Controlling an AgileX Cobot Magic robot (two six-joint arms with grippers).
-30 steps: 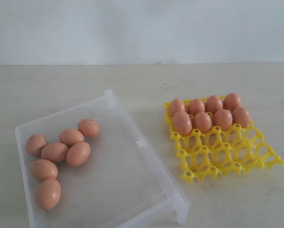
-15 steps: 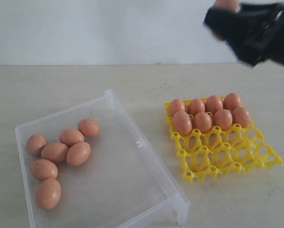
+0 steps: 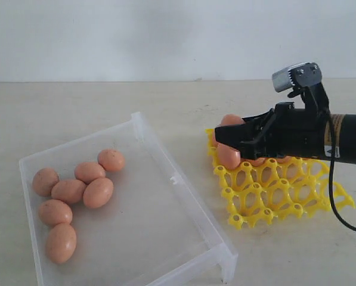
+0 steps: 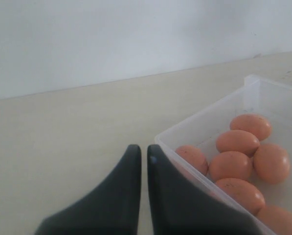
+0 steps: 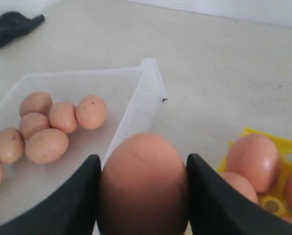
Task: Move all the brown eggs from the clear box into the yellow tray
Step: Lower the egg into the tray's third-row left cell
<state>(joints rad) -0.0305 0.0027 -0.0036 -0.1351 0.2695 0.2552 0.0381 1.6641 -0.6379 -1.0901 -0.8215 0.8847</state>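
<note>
Brown egg clamped in right claw; tray eggs crowd yellow tray just beside it; left claw pinched closed by clear box.

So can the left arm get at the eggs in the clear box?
Probably yes: the box has no lid, the eggs lie just past its wall, nothing stands between. The left arm's jaws are shut and must open first.

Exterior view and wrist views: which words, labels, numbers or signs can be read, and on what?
None can be read.
No text on the clear box, yellow tray, brown eggs or right gripper.
The yellow band on the right arm is too blurred.
</note>
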